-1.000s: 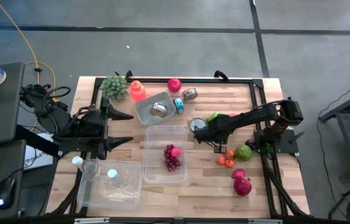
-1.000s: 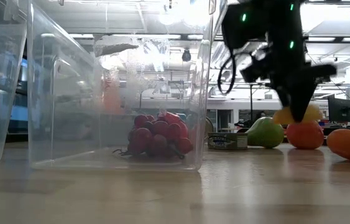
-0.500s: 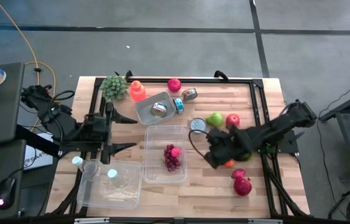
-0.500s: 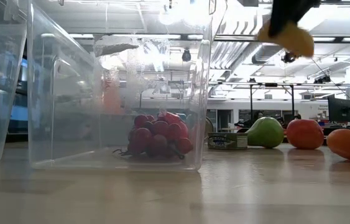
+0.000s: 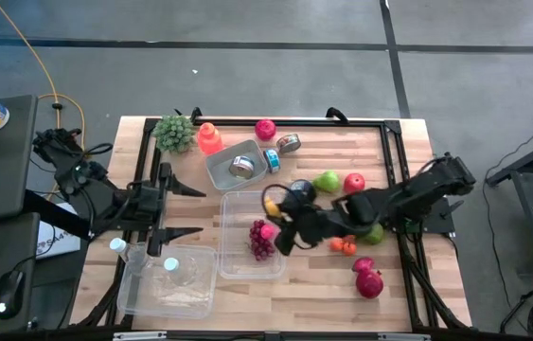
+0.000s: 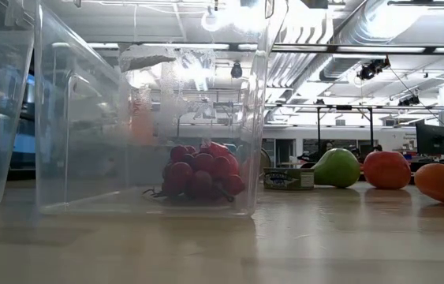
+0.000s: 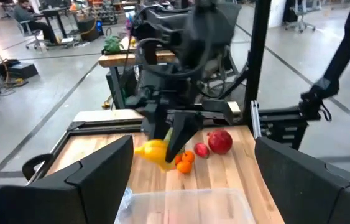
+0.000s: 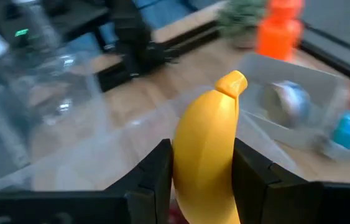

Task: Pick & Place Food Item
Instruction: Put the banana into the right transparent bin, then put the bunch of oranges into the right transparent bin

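Note:
My right gripper point(image 5: 283, 220) is shut on a yellow banana point(image 8: 207, 143) and hovers over the right rim of a clear bin point(image 5: 243, 204) at the table's middle. A bunch of red grapes point(image 5: 262, 239) lies on the bin's floor, also in the low view as grapes point(image 6: 202, 175). The left wrist view shows the banana point(image 7: 151, 152) in the air under the right arm. My left gripper point(image 5: 188, 210) stands open at the table's left, pointing toward the bin with nothing between its fingers. My right gripper pinches the banana's middle point(image 8: 204, 177) between its two fingers point(image 8: 155, 182), one on each side. The fingers slant down from the table's right and lie along the banana. Its tip point(image 8: 233, 81) sticks out past them. The banana is lifted clear of the table and the bin.
A green pear point(image 5: 327, 181), a red apple point(image 5: 353, 183), tangerines point(image 5: 344, 245) and a pomegranate point(image 5: 368, 280) lie at the right. A grey tray with cans point(image 5: 236, 167), an orange bottle point(image 5: 209, 138) and a green plant point(image 5: 174, 133) stand at the back. A second clear bin point(image 5: 167, 281) sits near left.
My right gripper has risen from the fruit at the right with the banana, out of the low view, and carried it toward the table's left until it is over the clear bin's right rim. Its wrist has turned and tipped up on the way.

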You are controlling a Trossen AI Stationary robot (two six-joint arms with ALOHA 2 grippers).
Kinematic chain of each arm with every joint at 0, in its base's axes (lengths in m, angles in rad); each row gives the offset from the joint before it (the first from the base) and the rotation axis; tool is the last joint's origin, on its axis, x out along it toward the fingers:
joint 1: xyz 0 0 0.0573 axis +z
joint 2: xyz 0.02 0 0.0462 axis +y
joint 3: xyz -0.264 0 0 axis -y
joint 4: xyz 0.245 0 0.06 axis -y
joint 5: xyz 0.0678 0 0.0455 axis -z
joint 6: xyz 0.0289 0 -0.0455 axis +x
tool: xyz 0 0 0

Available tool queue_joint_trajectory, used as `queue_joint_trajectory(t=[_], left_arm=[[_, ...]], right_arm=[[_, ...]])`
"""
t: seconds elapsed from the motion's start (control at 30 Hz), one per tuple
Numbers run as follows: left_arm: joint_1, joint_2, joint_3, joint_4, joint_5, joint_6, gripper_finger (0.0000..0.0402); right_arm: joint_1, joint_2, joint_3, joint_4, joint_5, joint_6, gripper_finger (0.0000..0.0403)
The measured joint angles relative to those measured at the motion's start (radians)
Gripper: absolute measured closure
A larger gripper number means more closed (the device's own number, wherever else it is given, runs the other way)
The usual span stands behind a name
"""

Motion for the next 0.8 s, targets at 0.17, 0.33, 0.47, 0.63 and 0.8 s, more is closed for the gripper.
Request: queue_joint_trajectory(t=[0.17, 0.33, 0.47, 0.63, 0.8], left_arm=[[-0.028, 0.0, 0.0, -0.033, 0.002, -0.029, 0.0074], [-0.051, 0.0, 0.0, -0.072, 0.002, -0.054, 0.0074], [-0.07, 0.0, 0.0, -0.105, 0.001, -0.099, 0.0074], [-0.096, 0.0, 0.0, -0.119, 0.001, -0.12, 0.0074], [-0.119, -0.012, 0.0, -0.134, 0.0, -0.133, 0.0074]], right_arm=[[-0.066, 0.053, 0.0, 0.116, -0.205, -0.098, 0.0273], [-0.101, 0.068, 0.0, 0.193, -0.361, -0.086, 0.0193], [-0.107, 0.08, -0.001, 0.225, -0.382, -0.09, 0.0155], [-0.107, 0.097, -0.001, 0.265, -0.389, -0.09, 0.0146], [-0.106, 0.096, -0.001, 0.305, -0.397, -0.03, 0.0155]])
